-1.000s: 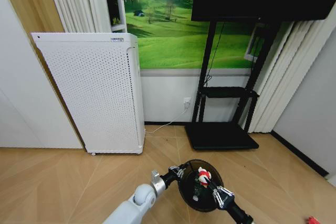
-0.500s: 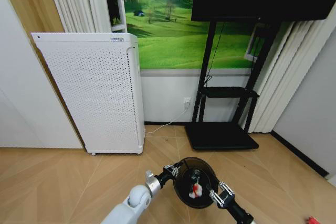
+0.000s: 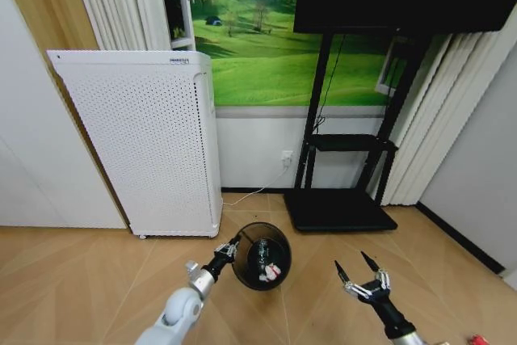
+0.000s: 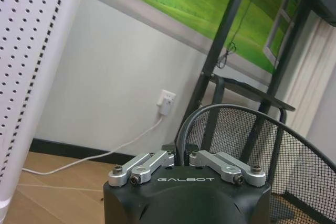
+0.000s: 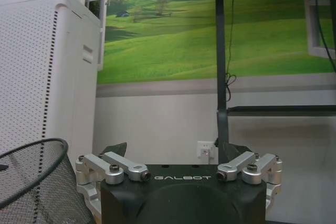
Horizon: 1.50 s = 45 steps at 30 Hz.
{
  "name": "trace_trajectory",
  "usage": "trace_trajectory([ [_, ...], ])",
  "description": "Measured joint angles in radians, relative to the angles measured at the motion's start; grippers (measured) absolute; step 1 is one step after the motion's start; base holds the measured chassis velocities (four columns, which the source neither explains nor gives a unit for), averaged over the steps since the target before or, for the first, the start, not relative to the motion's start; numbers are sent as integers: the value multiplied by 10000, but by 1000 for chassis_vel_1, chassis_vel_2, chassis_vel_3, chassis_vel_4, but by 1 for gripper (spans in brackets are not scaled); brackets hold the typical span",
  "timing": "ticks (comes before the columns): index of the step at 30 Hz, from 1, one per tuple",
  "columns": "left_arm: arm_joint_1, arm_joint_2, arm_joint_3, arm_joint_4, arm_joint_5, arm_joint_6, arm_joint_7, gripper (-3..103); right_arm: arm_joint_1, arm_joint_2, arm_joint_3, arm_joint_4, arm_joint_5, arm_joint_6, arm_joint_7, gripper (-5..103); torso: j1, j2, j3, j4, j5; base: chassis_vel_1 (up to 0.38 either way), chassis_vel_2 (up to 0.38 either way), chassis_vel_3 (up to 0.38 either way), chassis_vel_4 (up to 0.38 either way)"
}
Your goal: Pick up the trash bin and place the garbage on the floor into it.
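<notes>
The bin (image 3: 261,255) has swung left and a little farther out in the head view, carried off the floor (image 3: 81,280) by the left gripper (image 3: 229,249), whose fingers are clenched on the near rim. The left wrist view confirms that grip: the wire rim (image 4: 181,135) rises straight out from between the shut fingers, with the mesh wall spreading beyond.

The bigger change is on the other side. A second ago the right gripper (image 3: 362,275) was over the bin's mouth with the red-and-white wrapper in it; half a second ago the wrapper was already down inside. Now that gripper has pulled back to the right, well apart from the bin, with its fingers spread and nothing between them. The right wrist view shows the same open fingers and the bin's rim (image 5: 37,153) off to one side.

The wrapper (image 3: 273,271) lies in the bottom of the bin, beside what looks like the bottle (image 3: 262,253), though the mesh makes that hard to confirm.

So that drop looks finished. A small red piece (image 3: 480,338) remains on the floor at the far right, so the task is probably not yet complete.
</notes>
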Motion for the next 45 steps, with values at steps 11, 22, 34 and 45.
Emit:
trace_trajectory([
  [11, 1101, -198, -1038, -671, 43, -96, -320, 7, 698, -481, 96, -2781, -1080, -358, 2581, 100, 0, 1, 1, -4, 4, -218, -208, 204, 224],
  [22, 991, -231, -931, -651, 70, -143, -158, 7, 1514, -1257, 335, -5651, -2229, -2925, 4307, 100, 0, 0, 0, 2, 0, 13, 3, 10, -2],
  [34, 1060, -479, -860, -539, 162, -311, 179, 7, 1648, -1573, 727, -6923, -1730, -3105, 3911, 91, 0, 0, 0, -2, -1, 0, 0, 0, 0],
  [45, 1362, -485, -826, -520, 262, -499, 304, 7, 1516, -977, 738, -6117, -1879, -2506, 3684, 100, 0, 1, 0, 2, 0, -28, -21, 24, 28],
])
